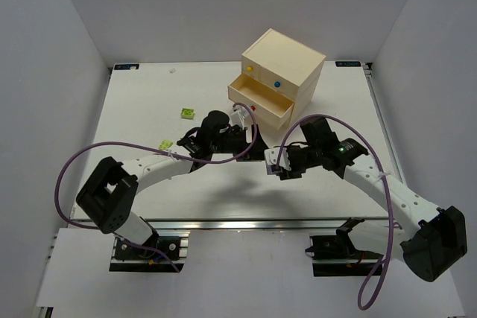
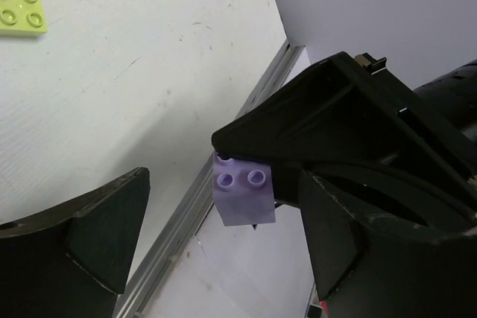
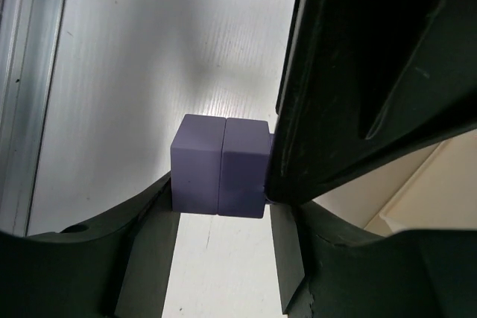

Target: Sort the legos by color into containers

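Counted 2 lime bricks loose on the table, left of the chest. It had 3 drawers, with the red-knob drawer pulled out (contents unclear). Left gripper was spread wide by that drawer, 2 purple bricks between its fingers. Right gripper was clamped on those purple blocks.

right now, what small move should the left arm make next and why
Probably close the left claw on the lavender legos. Its jaws are wide and the lavender legos are between them, not yet gripped. The right claw sits close by, clamped on those legos, and likely needs to hand them over.
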Motion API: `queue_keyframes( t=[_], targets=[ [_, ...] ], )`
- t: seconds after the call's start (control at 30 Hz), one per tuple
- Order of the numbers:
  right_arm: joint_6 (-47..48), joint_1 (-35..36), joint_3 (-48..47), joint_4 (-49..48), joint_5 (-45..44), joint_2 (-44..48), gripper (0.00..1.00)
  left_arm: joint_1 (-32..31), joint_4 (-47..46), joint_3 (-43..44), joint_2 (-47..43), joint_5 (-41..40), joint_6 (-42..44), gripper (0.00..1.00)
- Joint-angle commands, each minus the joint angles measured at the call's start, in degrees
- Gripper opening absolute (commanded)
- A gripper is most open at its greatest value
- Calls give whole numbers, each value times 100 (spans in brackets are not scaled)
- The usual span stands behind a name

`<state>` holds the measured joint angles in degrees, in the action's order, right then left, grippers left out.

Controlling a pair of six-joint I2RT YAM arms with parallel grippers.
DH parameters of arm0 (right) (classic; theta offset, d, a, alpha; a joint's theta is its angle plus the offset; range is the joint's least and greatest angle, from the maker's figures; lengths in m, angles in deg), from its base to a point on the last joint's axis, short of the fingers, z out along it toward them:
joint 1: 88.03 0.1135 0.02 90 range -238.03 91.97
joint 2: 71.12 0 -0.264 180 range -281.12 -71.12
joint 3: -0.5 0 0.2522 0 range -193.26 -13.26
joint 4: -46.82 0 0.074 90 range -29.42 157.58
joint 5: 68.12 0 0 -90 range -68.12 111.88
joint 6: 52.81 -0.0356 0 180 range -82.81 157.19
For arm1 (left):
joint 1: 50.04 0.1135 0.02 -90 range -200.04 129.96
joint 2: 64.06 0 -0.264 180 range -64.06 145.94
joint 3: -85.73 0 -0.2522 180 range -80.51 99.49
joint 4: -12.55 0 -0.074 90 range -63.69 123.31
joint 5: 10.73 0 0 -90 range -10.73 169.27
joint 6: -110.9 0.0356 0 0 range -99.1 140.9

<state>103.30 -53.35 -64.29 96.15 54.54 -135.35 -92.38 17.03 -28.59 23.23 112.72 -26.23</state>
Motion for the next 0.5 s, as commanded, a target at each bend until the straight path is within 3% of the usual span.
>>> queue_keyframes(
  t=[0.0,0.2,0.47],
  targets=[
    [-256,127,-233,-296,-304,7,19,-89,137,239,-63,-251,152,89],
    [-282,171,-180,-332,-401,42,18,-142,128,292,52,-138,213,77],
    [-283,162,-162,-367,-375,16,18,-195,-4,292,175,91,222,68]
  ],
)
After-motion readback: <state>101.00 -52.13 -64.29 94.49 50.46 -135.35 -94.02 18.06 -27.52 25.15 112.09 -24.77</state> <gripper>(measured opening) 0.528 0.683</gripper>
